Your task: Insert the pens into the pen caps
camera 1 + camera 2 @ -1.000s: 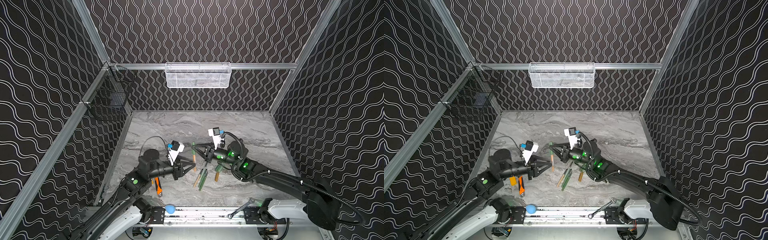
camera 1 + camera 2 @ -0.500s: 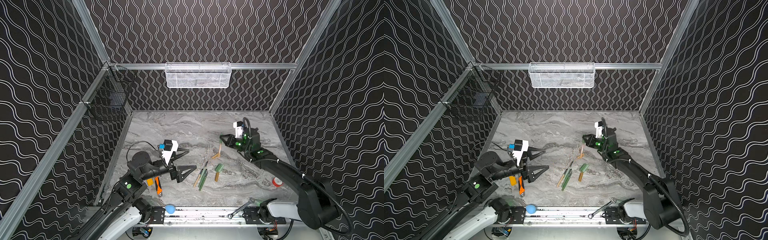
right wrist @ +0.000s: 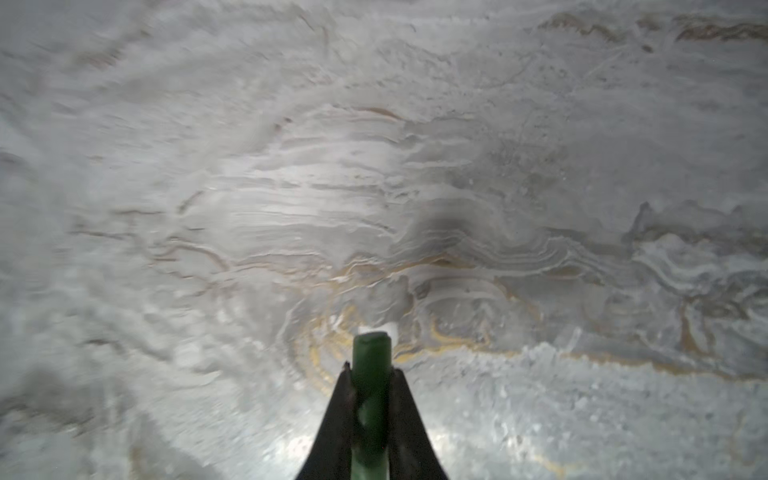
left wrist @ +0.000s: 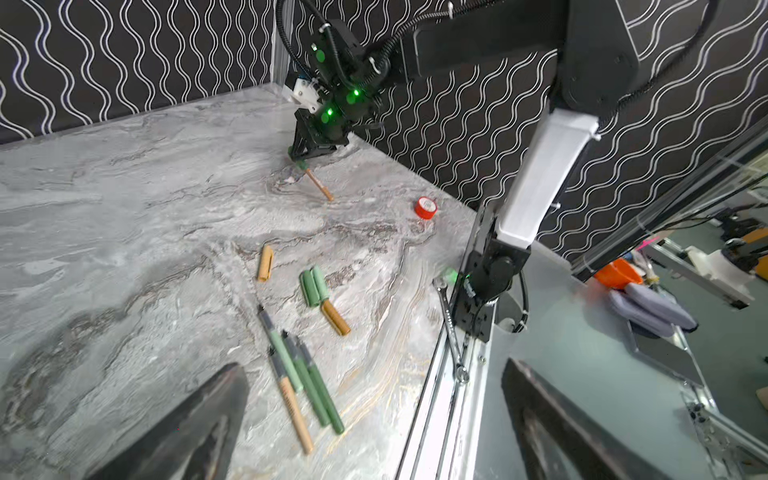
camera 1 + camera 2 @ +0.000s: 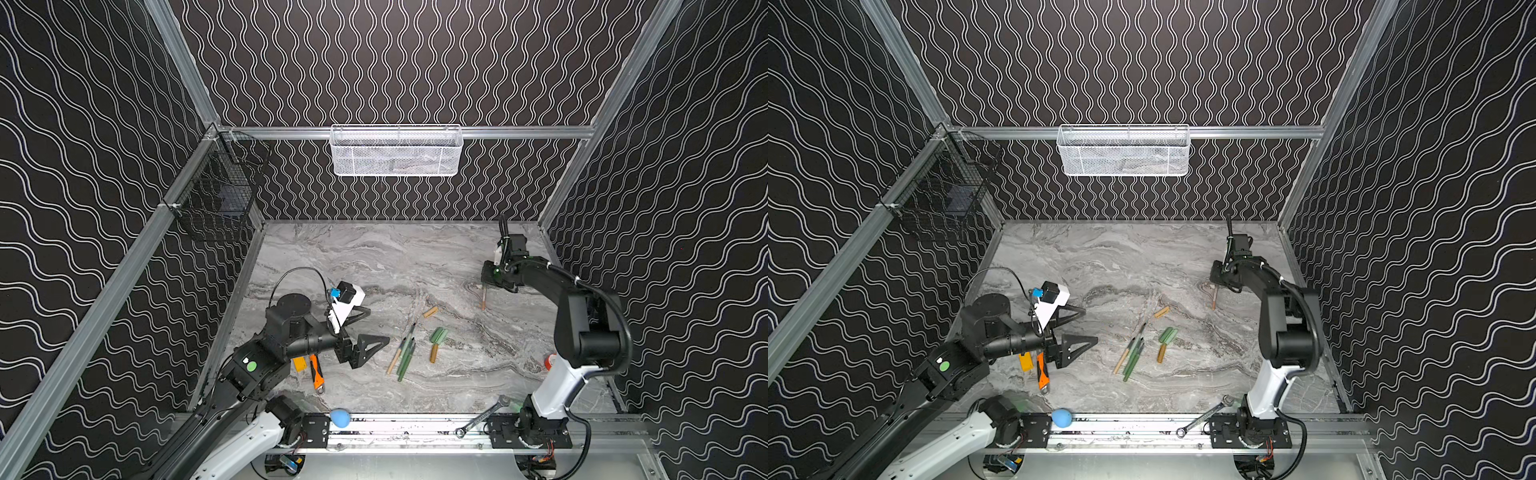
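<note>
The pens: one tan-orange pen (image 4: 320, 189) slants down from the right gripper (image 3: 370, 370), whose jaws clamp its green cap (image 3: 370, 349), near the far right corner of the table (image 5: 374, 257). Mid-table lie four loose pens (image 5: 402, 355) and four pen caps (image 5: 438, 336). The left gripper (image 5: 378, 326) hovers beside them, spread wide and holding nothing, near the utility knife (image 5: 316, 368).

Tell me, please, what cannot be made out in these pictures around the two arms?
- Right wrist view: only a green tube shows between the fingers of the right gripper; the picture's edge cuts off the rest.
- Both top views: the right arm hides that grip; only the tan pen shows below.
- A top view: the left arm covers part of the yellow block and knife; the right arm hides most of a red roll.
</note>
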